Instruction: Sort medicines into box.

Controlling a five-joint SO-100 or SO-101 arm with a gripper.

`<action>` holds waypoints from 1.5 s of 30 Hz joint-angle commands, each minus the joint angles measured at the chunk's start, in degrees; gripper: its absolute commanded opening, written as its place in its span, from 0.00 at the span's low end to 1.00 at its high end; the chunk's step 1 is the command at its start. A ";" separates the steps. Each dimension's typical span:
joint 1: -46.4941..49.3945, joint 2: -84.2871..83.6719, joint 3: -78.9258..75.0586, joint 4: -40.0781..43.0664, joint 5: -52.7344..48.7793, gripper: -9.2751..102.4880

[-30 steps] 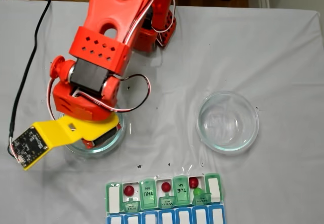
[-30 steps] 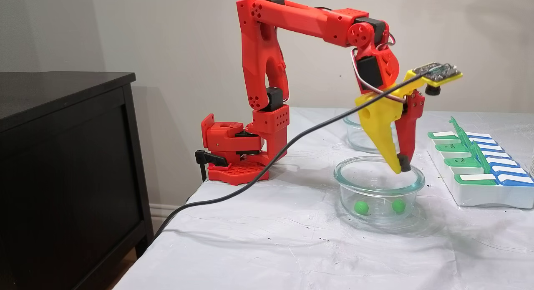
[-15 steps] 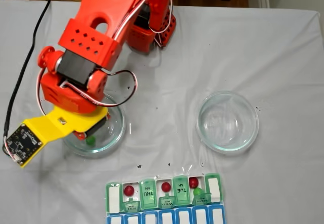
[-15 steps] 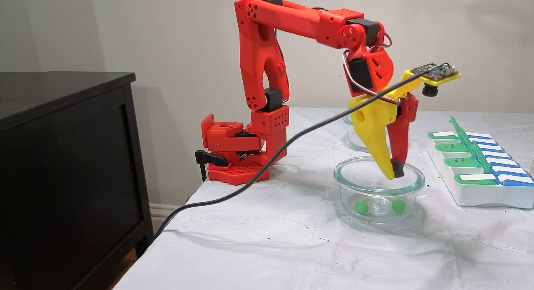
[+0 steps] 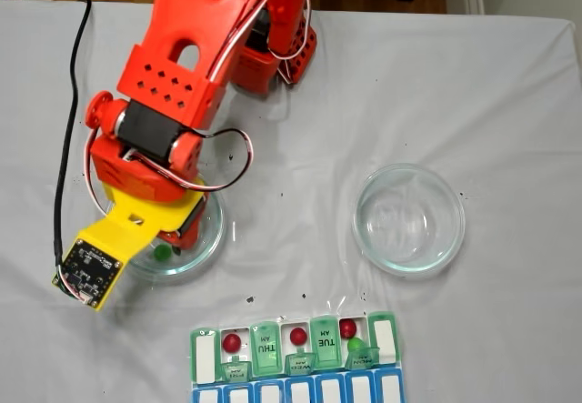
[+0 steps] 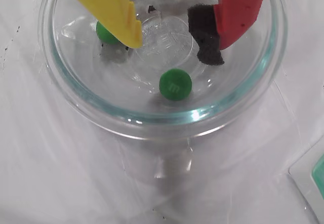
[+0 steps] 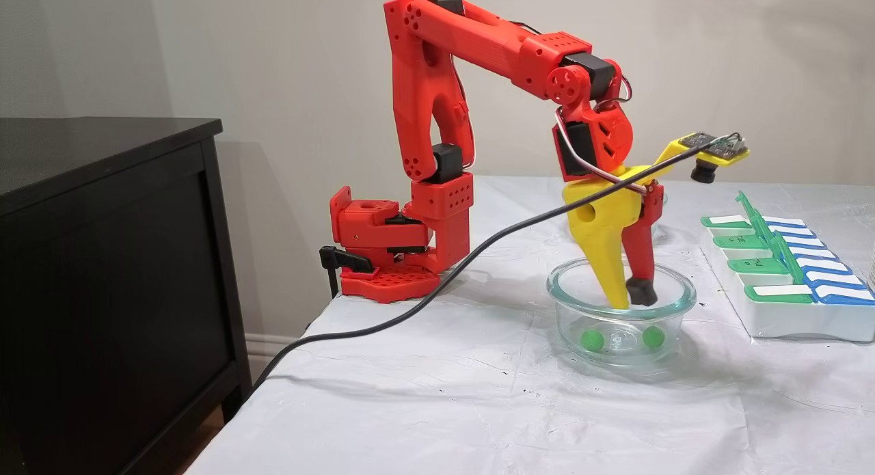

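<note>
Wrist view: gripper [image 6: 172, 44] hangs spread and empty inside dish [image 6: 71, 82]; closing off-centre could flick green ball [image 6: 174, 84] away.

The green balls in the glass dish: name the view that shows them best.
The wrist view: it looks straight into the dish, one green ball in full, the other partly behind the open pincer's yellow finger. A fixed view from the side shows both small through the glass; the fixed view from above shows one.
</note>
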 commanded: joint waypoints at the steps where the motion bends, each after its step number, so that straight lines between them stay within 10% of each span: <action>1: -0.70 -0.35 -1.14 -3.16 -0.88 0.26; 45: -2.11 -4.48 10.72 -23.82 -8.35 0.19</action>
